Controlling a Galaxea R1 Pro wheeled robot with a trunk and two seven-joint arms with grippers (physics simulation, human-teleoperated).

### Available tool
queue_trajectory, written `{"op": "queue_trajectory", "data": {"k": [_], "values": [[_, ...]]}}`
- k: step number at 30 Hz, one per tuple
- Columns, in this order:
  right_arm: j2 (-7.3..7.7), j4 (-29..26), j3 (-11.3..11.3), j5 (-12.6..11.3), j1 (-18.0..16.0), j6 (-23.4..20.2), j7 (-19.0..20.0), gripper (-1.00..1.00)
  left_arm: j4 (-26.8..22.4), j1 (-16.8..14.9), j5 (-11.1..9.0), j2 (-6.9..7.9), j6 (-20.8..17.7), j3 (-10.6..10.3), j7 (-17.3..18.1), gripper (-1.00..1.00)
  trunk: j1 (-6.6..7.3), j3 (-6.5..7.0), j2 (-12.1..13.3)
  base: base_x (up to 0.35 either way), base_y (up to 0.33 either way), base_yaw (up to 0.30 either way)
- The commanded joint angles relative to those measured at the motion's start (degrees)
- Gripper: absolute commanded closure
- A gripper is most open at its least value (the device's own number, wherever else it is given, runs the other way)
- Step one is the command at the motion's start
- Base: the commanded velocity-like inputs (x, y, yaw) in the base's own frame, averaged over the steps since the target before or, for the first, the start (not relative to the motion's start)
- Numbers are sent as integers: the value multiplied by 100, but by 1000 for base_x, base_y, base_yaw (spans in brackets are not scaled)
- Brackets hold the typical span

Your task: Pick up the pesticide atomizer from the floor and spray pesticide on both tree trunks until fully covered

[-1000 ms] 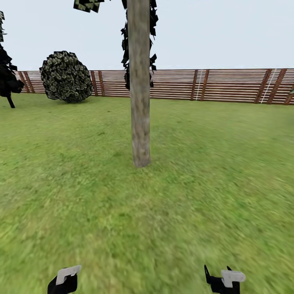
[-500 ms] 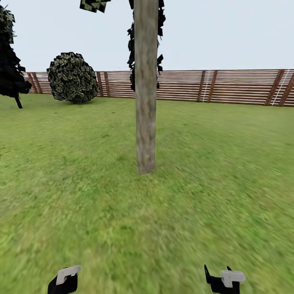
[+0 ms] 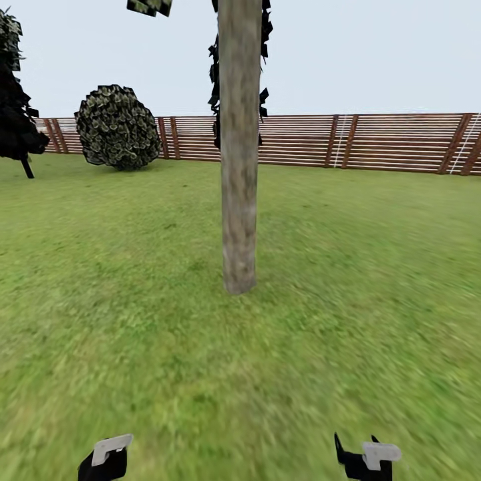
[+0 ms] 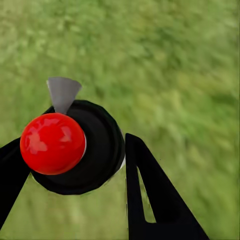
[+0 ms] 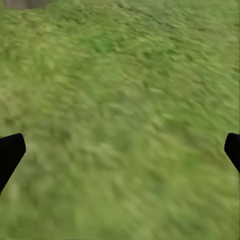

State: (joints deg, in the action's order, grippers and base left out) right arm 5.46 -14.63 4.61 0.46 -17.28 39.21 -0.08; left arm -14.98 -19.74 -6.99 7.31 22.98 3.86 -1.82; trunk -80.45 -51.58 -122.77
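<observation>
Lawn (image 3: pixel 374 267), trunk (image 3: pixel 238 167) ahead; left fingers (image 4: pixel 145 190) clamp atomizer (image 4: pixel 75 147); right fingers (image 5: pixel 12 150) spread

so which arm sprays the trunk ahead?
Left. The left gripper is shut on the pesticide atomizer, red top showing. The right gripper is open over the lawn. The tree trunk stands straight ahead.

Head view forward toward the tree trunk (image 3: pixel 238 153); both wrist views close above shared lawn (image 5: pixel 125 115).
</observation>
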Motion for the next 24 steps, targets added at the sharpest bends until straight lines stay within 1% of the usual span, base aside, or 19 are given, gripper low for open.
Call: {"op": "queue_trajectory", "data": {"k": [1,9,24], "values": [[-1,4,16,7,-3,17,-1,-100,4,-3,-48,0,19,-8,6,100,-3,-5,-2,338,0,0],[-1,4,13,7,-3,17,-1,-100,4,-3,-50,3,16,-8,6,100,-3,-5,-2,338,-21,0],[-1,-5,18,7,-3,17,-1,-100,4,-3,-57,6,15,-8,6,100,-3,-5,-2,335,-93,0]]}}
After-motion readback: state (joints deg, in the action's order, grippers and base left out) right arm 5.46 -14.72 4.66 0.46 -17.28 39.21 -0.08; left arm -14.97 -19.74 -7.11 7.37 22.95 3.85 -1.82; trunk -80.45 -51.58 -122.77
